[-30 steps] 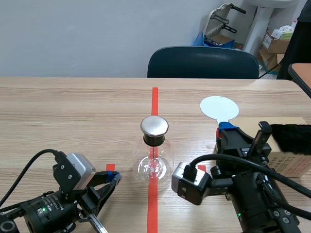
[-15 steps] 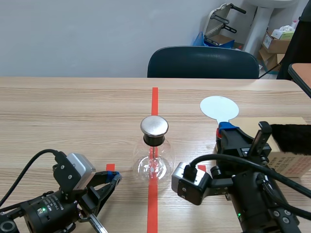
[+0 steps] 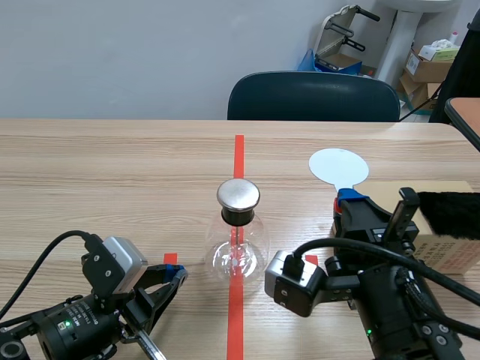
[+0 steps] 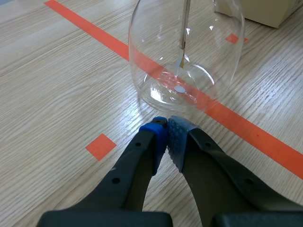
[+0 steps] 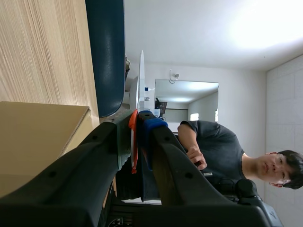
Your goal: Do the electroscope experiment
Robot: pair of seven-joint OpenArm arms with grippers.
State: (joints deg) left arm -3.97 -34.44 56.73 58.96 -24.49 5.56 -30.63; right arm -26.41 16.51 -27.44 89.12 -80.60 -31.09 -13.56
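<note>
The electroscope, a round glass flask (image 3: 238, 253) with a metal cap (image 3: 238, 194), stands on the red tape line at the table's middle. My left gripper (image 3: 178, 274) lies low just left of it, shut on nothing. In the left wrist view its pads meet (image 4: 166, 137) right in front of the flask (image 4: 187, 56), where a thin foil strip (image 4: 182, 45) hangs inside. My right gripper (image 3: 349, 199) is shut on the orange handle of a white disc paddle (image 3: 339, 166), held right of the flask. The right wrist view shows the paddle (image 5: 141, 80) edge-on between the fingers (image 5: 139, 126).
A cardboard box (image 3: 450, 247) with a black furry cloth (image 3: 450, 214) on it sits at the right, beside my right arm. A dark chair (image 3: 313, 96) stands behind the table's far edge. A person (image 5: 222, 142) is seen in the room beyond the right gripper.
</note>
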